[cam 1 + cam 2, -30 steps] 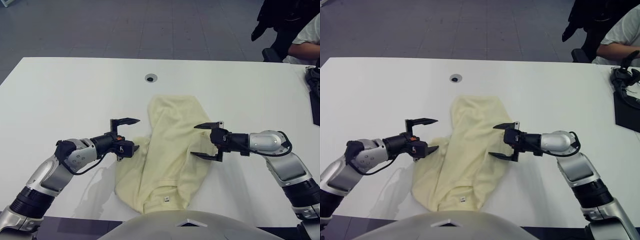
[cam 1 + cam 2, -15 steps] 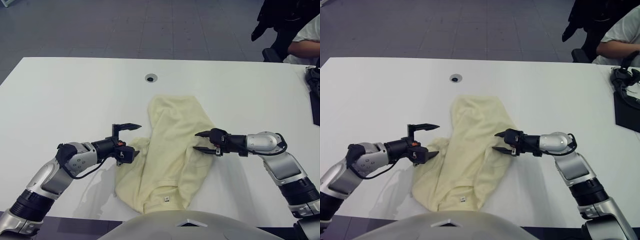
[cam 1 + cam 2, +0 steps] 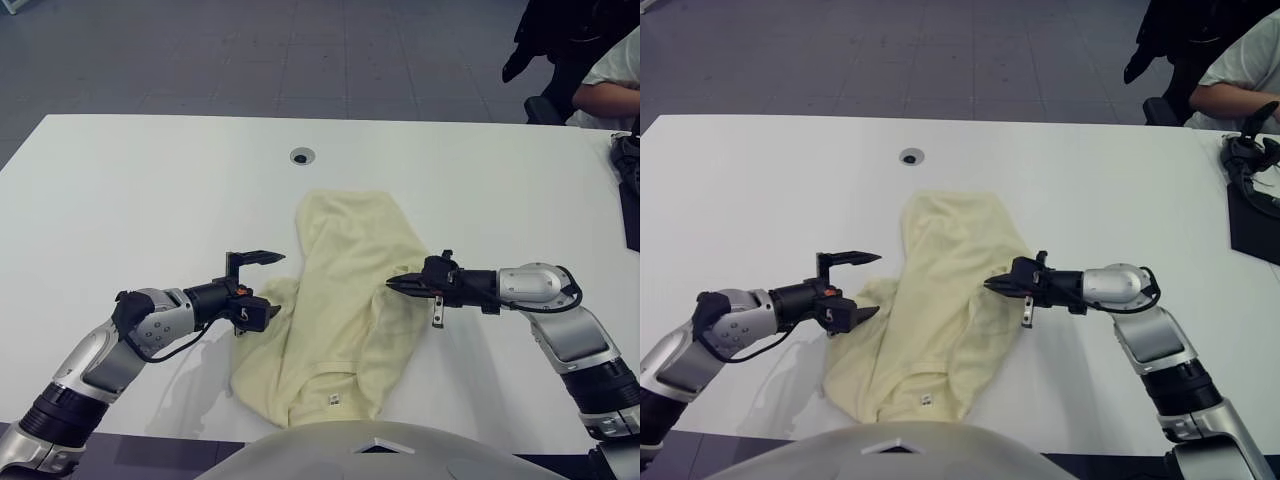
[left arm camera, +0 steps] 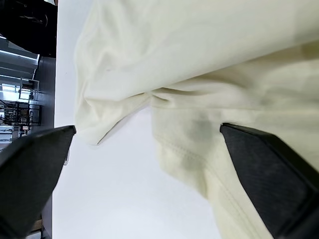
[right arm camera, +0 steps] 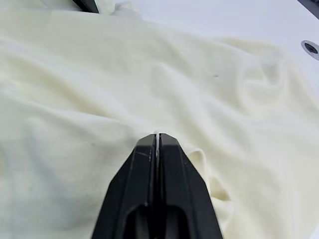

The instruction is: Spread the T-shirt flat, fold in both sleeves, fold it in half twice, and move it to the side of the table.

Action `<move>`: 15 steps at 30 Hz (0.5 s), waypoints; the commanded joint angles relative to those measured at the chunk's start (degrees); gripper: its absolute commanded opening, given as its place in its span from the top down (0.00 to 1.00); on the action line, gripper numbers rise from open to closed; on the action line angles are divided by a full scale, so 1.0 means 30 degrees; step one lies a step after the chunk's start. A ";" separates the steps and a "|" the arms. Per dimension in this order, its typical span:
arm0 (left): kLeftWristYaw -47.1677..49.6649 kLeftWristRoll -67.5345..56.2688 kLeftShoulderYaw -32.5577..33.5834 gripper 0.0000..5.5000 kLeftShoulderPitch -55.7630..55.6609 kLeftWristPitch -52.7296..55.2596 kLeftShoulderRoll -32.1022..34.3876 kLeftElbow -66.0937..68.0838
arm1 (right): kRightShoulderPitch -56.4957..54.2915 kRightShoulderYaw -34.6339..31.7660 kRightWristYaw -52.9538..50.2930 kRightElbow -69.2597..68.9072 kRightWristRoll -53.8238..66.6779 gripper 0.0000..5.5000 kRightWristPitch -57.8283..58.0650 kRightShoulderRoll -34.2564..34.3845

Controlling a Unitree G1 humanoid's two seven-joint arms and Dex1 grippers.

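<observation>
"Starting with the T-shirt (image 3: 345,300), where do we log it?"

"We put it mid-table, on the near half of the white table (image 3: 150,180). Pale yellow, rumpled, lying lengthwise away from us, collar end nearest with the small label (image 3: 333,399) showing. Not flat: we see folds along both sides and a bunched flap on its left edge."

"Left gripper (image 3: 280,283)?"

"We mark it spread wide, holding nothing. It sits low at the shirt's left edge, one finger above the other. In the left wrist view we see both dark fingers (image 4: 269,169) framing that bunched flap and a wedge of bare table between the folds."

"Touching the cloth?"

"We can't tell. The lower finger is right at the flap, the upper one is clear above it."

"Right gripper (image 3: 390,284)?"

"Fingers pressed together. We see the tip on the shirt's right side, about halfway along its length. In the right wrist view the fingertips (image 5: 157,142) meet at a small raised crease, so we log it as pinching the fabric."

"Anything else on the table?"

"We note a round cable hole (image 3: 302,156) just beyond the shirt's far end, and dark gear (image 3: 1252,170) at the right edge, well apart from the shirt."
</observation>
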 commanded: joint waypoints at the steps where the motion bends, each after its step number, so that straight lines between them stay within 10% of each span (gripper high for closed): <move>1: -0.0367 0.0269 -0.0041 0.02 0.0648 0.0207 0.0139 0.0356 | 0.0758 -0.1655 0.0990 -0.1132 0.2139 1.00 0.0147 -0.0542; 9: -0.0092 -0.0935 0.1835 0.02 0.2417 0.0868 0.0747 0.0892 | 0.3402 -1.0221 0.4910 -0.2242 1.4068 1.00 0.5763 -0.2029; 15: -0.0279 -0.2368 0.4407 0.02 0.5007 0.1351 0.1286 -0.0411 | 0.7411 -1.2770 0.8053 0.0461 1.2609 1.00 0.5354 -0.3242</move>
